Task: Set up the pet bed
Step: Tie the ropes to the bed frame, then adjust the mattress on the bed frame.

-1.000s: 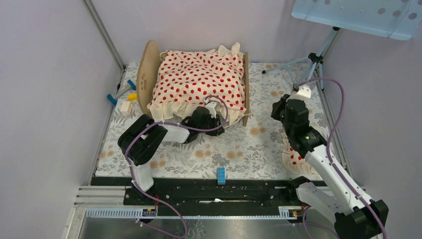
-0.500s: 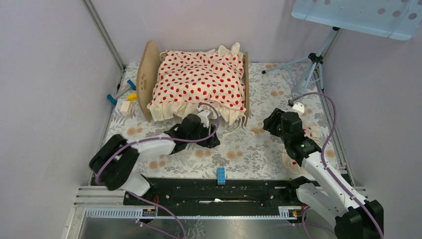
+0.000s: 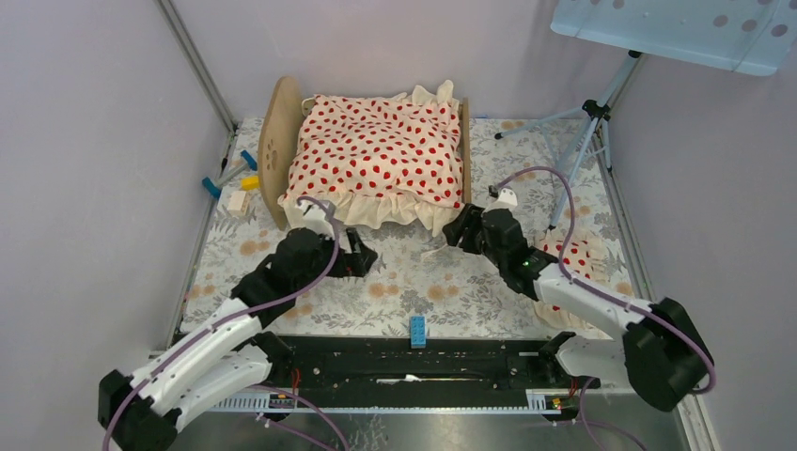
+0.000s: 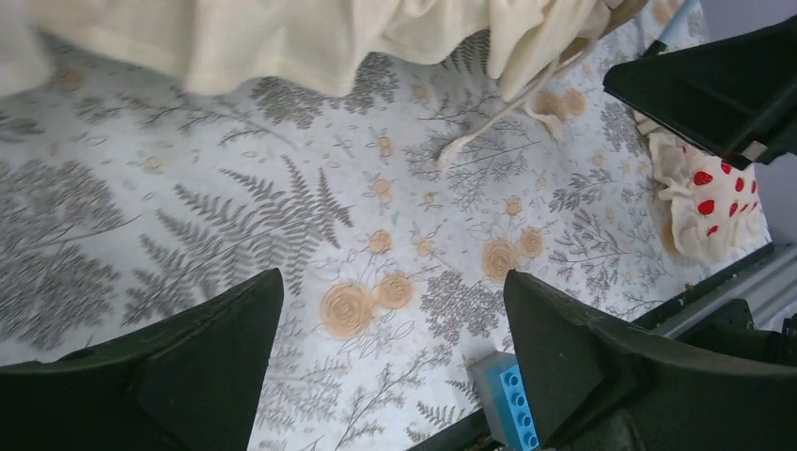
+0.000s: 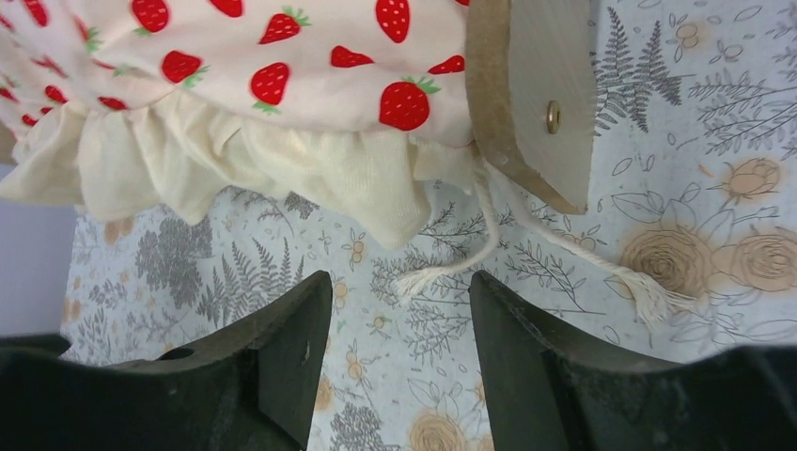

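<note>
Both arms have shifted in the last second: the left pincer (image 3: 362, 261) has drawn back from the blanket's near ruffle, and the right pincer (image 3: 461, 230) has swung in from the right side to the bed's near right corner; the bed (image 3: 273, 155) has stayed put at the far left-centre of the tabletop (image 3: 442, 291), its end boards left and right; the blanket (image 3: 376, 155) covers its top and hangs over the near side; the left pincer (image 4: 393, 291) hangs well above bare tabletop just short of the ruffle (image 4: 282, 38), its fingers wide apart with nothing between them; the right pincer (image 5: 399, 291) is also apart and empty, pointing at the foot of the right end board (image 5: 536, 94), where the blanket (image 5: 235, 56) droops and a frayed cord (image 5: 470, 244) trails onto the tabletop; the pillow (image 3: 575, 254) lies near the right edge, partly under the right arm; a blue brick (image 3: 416, 331) sits at the near edge, between the arms
</note>
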Robot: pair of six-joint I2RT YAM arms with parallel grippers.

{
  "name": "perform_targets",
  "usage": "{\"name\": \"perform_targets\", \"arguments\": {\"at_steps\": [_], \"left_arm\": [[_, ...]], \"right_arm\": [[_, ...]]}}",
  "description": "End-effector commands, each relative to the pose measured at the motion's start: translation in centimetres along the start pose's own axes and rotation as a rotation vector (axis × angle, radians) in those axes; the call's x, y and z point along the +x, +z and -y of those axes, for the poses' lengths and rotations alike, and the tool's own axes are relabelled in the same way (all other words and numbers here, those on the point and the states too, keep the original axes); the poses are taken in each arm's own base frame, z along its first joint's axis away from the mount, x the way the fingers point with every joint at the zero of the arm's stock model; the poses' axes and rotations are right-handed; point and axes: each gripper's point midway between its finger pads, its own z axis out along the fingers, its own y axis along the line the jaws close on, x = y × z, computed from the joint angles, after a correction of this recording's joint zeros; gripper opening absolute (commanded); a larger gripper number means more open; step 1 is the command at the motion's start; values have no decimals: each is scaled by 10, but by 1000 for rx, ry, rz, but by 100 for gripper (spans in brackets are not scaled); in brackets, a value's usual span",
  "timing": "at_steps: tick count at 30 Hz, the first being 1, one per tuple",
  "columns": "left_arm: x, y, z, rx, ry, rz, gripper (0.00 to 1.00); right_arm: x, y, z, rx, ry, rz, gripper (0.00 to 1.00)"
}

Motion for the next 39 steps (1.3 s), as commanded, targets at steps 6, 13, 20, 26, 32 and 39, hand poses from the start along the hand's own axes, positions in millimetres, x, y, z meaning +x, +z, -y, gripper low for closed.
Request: {"name": "perform_targets", "arguments": {"at_steps": [6,13,20,26,32,39], "left_arm": [[-10,-32,-23,-119,-56,72,96],[-13,-32,-22,-119,-50,72,97],[-14,-34,-22,-122,-55,84,97],[-14,-37,-24,-130,-57,89,97],[-15,-38,-26,-138,-57,93,97],[-14,-38,-26,-143,-59,88,97]], "right_arm": [[-31,43,-28,-40,158,141,63],[-22,67,-24,-26,164,142,60],[-17,79,-20,-7,152,132,39],[-32,64,-31,-39,123,152,9],[-52,45,-43,-31,85,143,0],[-56,30,-42,46,4,50,0]]}}
